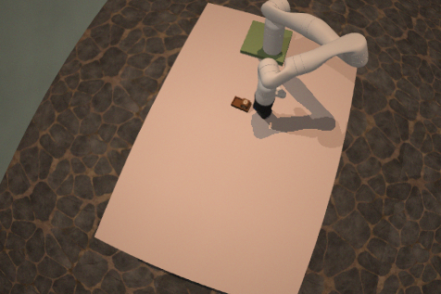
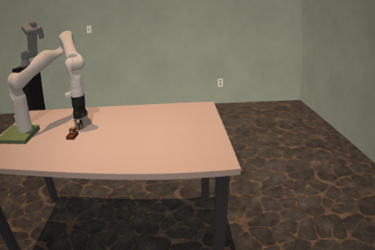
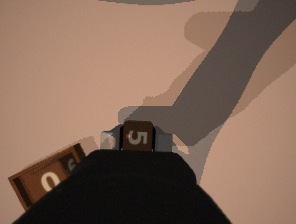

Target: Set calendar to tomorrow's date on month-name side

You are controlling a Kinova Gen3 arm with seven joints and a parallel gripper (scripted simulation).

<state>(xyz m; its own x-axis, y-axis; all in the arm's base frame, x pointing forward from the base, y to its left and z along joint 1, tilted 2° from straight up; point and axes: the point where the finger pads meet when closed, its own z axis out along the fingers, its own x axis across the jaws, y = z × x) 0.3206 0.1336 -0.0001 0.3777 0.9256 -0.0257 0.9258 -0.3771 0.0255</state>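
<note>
In the wrist view a brown cube with a pale 5 on its top face sits between my grey fingers, and my gripper is shut on it, low over the table. The brown calendar tray lies at the lower left, partly hidden by my wrist, with a cube showing a 0 inside it. In the top view the tray lies just left of my gripper. In the exterior view the tray lies in front of my gripper.
My arm's green base plate stands at the back of the pink table top. A dark stand rises behind the table at the left of the exterior view. The arm's shadow falls right of the gripper.
</note>
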